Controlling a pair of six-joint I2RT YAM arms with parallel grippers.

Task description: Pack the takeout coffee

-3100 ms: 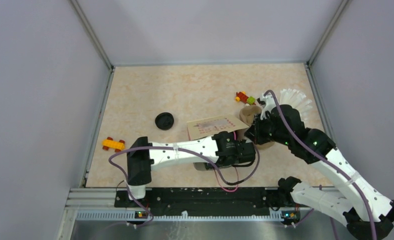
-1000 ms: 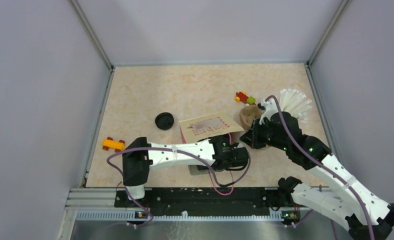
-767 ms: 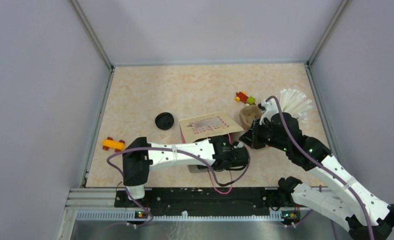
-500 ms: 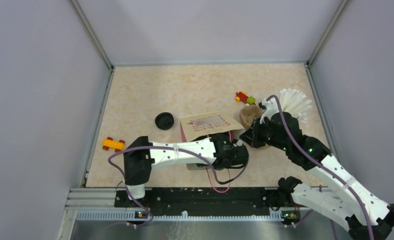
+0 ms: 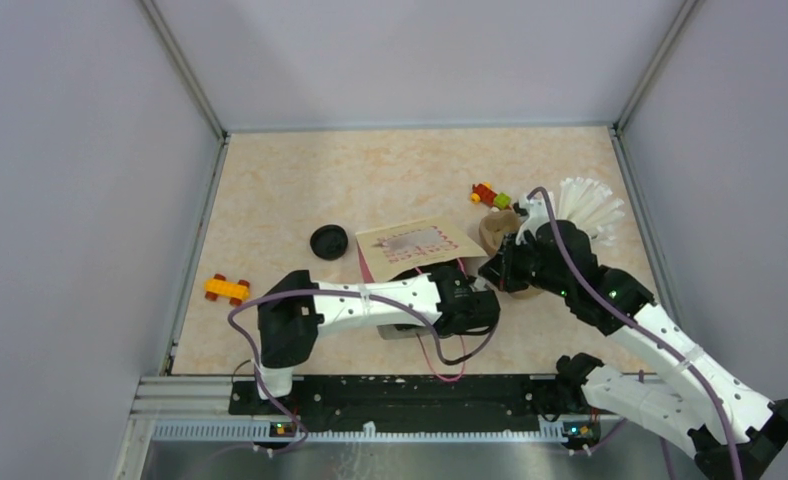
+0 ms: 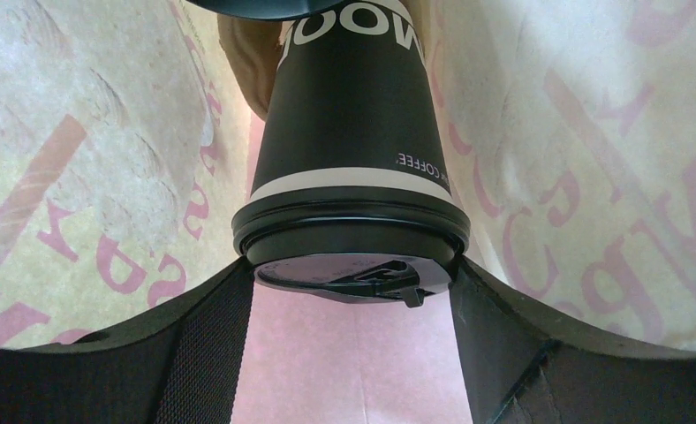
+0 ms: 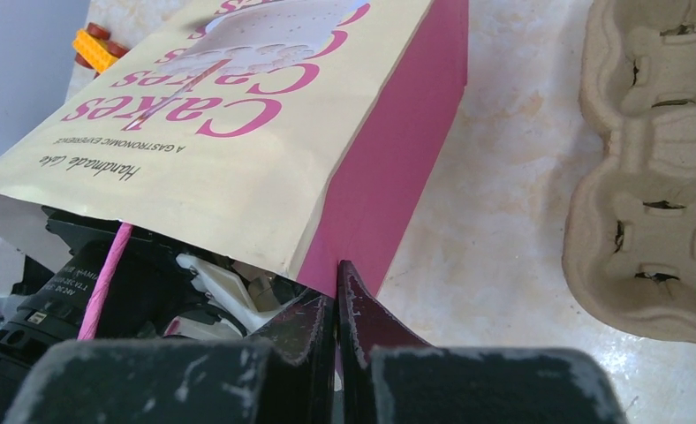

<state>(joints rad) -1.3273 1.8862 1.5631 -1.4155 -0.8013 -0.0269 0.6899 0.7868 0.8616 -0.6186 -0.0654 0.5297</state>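
Black and lettered "COFFEE", the first cup [image 6: 349,132] is clamped at its lid by your left fingers [image 6: 205,344] inside the paper bag [image 7: 238,115]. The arm has pushed deeper and the bag has slid back, so one coffee looks nearly packed. Your right fingers [image 7: 366,322], together, pinch the bag's mouth, which reads "Cakes", "Handmade Cake". The second cup [image 5: 328,241] waits outside.

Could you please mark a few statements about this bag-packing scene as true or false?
1. The right gripper is shut on the edge of the paper bag. True.
2. The black cup between the fingers of the left gripper has no lid. False: its black lid is on.
3. The pulp carrier holds a cup. False: the wells that show are empty.
4. The black cup is inside the paper bag. True.
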